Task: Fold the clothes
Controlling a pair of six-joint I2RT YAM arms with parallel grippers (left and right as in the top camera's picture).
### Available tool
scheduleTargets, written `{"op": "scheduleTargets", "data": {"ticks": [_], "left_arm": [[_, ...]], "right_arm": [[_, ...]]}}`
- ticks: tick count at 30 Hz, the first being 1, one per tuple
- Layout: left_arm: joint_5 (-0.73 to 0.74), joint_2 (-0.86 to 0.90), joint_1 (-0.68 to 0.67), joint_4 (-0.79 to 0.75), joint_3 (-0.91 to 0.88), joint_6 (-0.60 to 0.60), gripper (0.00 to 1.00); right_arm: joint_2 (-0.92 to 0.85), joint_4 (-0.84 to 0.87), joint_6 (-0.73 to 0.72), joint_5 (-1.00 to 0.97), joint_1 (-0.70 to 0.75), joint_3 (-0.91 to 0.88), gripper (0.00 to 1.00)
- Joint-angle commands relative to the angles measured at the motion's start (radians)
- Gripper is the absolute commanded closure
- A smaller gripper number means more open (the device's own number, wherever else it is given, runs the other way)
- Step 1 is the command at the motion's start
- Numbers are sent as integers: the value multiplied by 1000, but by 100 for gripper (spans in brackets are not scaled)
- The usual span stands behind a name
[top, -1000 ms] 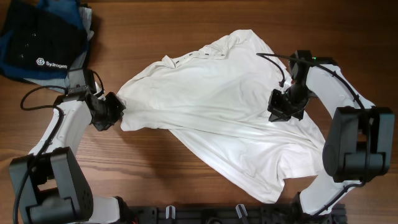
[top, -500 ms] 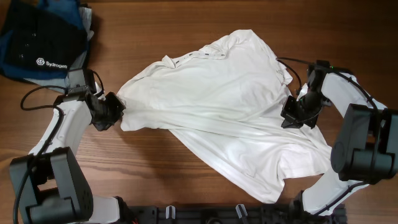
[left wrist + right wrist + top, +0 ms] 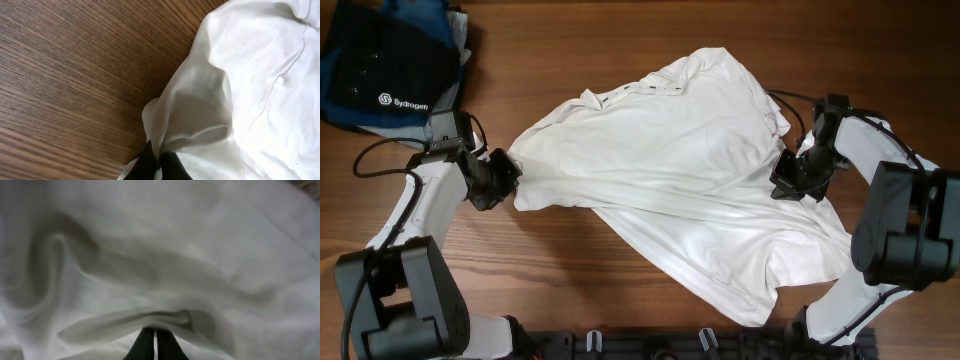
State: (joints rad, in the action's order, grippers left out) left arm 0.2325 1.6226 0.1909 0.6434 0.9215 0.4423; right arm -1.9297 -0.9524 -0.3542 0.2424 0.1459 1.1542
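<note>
The clothes are one large white shirt-like garment [image 3: 670,180] spread crumpled across the middle of the wooden table, collar and buttons toward the back. My left gripper [image 3: 503,178] is shut on the garment's left edge; the left wrist view shows white cloth [image 3: 200,110] pinched between its black fingers [image 3: 161,162]. My right gripper [image 3: 788,180] is at the garment's right side, fingers [image 3: 154,341] shut on a fold of the white cloth [image 3: 150,270], which fills that view. No striped part shows.
A dark blue-black folded stack with a white "Sydrogen" logo [image 3: 390,70] lies at the back left corner. Bare wooden table [image 3: 570,270] surrounds the garment. A black rail runs along the front edge [image 3: 650,345].
My right gripper moved right from over the garment to its right edge, then shifted slightly back left. The left arm and the garment's left side have not moved.
</note>
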Motion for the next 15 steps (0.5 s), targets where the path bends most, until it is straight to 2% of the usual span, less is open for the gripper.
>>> {"op": "scheduleTargets", "data": {"ticks": [1, 6, 15], "left_arm": [[5, -20, -4, 2, 14, -20, 96], [29, -20, -4, 1, 14, -19, 96], [29, -20, -4, 1, 14, -20, 96]], "right_arm": [[-47, 79, -20, -24, 11, -4, 96], [-56, 193, -19, -66, 28, 0, 96], [-57, 345, 2, -260, 58, 60, 96]]}}
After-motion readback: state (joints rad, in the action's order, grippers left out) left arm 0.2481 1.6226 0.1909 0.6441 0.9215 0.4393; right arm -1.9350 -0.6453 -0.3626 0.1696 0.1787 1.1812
